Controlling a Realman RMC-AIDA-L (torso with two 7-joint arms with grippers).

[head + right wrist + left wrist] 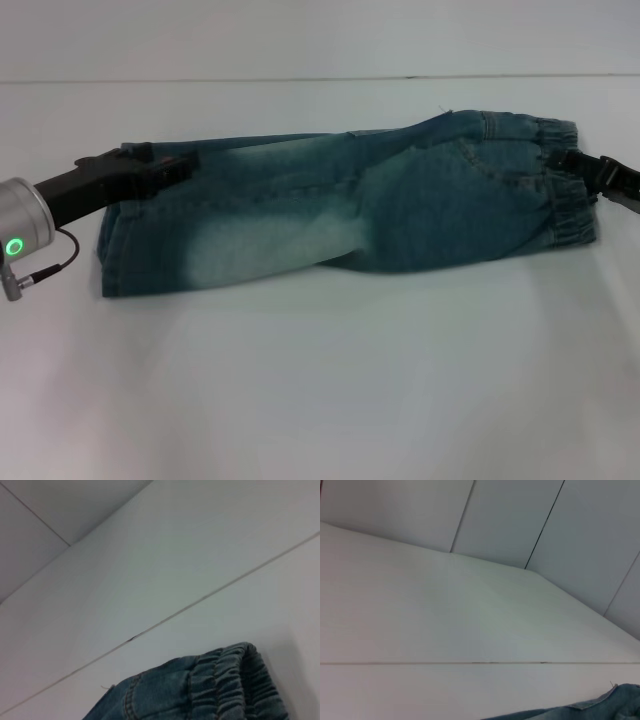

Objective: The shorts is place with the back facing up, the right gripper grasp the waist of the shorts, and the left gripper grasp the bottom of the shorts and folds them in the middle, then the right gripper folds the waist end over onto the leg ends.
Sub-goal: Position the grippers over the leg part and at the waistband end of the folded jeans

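The blue denim shorts (350,215) lie doubled lengthwise across the white table, leg ends to the left and the elastic waist (565,190) to the right. My left gripper (170,165) rests at the far corner of the leg ends. My right gripper (562,160) touches the far part of the waistband. In the right wrist view, the gathered waist (225,685) shows close by. Only a strip of the shorts' denim edge (600,707) shows in the left wrist view.
The white table (320,380) stretches broadly in front of the shorts. A seam (300,79) runs along its back, with a pale panelled wall (520,515) behind it.
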